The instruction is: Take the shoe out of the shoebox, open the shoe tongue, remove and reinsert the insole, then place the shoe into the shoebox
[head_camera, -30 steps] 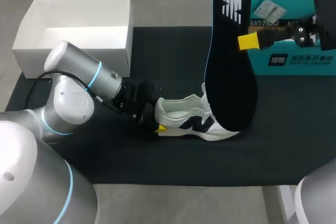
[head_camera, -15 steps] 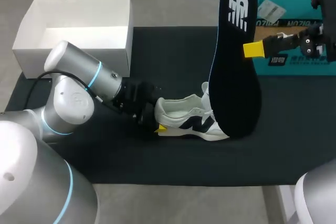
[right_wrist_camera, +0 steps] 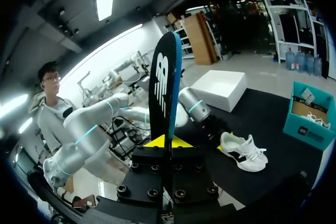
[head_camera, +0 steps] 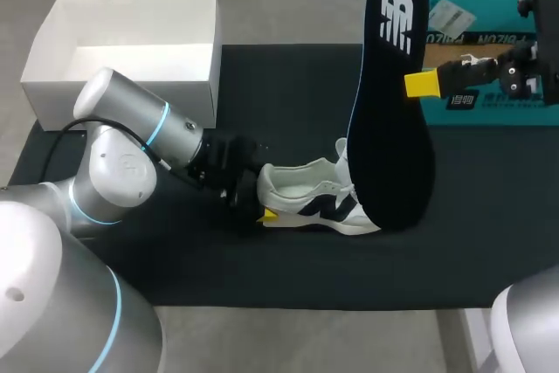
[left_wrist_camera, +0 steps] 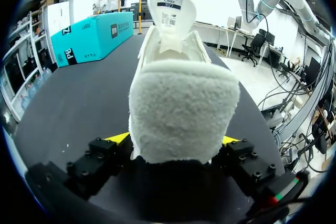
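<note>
Insole step, removal done: black insole [head_camera: 390,102] held upright over the white shoe [head_camera: 319,198], pinched edgewise in right claw [right_wrist_camera: 169,141]; left claw [left_wrist_camera: 173,148] clamped on shoe's heel, on worktop [head_camera: 262,277]; next probably calls for feeding it toe-first back inside.

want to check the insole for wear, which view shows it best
Head view: the insole shows its whole black face, standing upright, gripped by the right tool. The right wrist view shows it only at a slant in that tool. The left wrist view shows just the shoe, no insole.
</note>
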### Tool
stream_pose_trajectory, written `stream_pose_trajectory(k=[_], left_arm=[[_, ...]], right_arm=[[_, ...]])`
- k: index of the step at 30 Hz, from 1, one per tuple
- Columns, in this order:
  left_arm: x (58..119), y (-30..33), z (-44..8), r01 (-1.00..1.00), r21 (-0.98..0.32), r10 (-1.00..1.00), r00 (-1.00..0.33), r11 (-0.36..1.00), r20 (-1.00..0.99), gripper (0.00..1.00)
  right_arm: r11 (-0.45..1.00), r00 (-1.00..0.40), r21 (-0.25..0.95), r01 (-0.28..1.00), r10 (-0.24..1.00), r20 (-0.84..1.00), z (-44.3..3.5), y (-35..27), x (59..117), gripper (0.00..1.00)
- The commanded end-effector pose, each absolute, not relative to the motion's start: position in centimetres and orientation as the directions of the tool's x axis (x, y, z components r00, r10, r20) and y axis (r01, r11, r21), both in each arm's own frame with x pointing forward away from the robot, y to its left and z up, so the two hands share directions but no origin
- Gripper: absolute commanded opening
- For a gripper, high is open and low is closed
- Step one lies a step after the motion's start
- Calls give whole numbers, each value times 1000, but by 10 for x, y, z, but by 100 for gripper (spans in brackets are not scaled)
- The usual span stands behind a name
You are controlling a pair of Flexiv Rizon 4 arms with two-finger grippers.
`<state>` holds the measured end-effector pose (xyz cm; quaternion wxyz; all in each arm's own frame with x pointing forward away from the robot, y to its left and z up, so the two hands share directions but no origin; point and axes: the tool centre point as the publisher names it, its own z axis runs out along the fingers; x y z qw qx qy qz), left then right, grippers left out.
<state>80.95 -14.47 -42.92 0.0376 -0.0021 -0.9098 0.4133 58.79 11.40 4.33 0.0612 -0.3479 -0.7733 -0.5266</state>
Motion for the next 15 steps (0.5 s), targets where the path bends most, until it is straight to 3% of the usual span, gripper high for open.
stream_pose_trajectory(k=[1, 15], left_arm=[[809, -145, -429, -27, -752, 35, -997, 658, 67, 100], [810, -136, -420, -43, -665, -9, -998, 746, 54, 100]], right_arm=[[211, -750, 767, 606, 473, 462, 46, 117, 593, 0], [211, -750, 767, 606, 473, 462, 46, 117, 593, 0]])
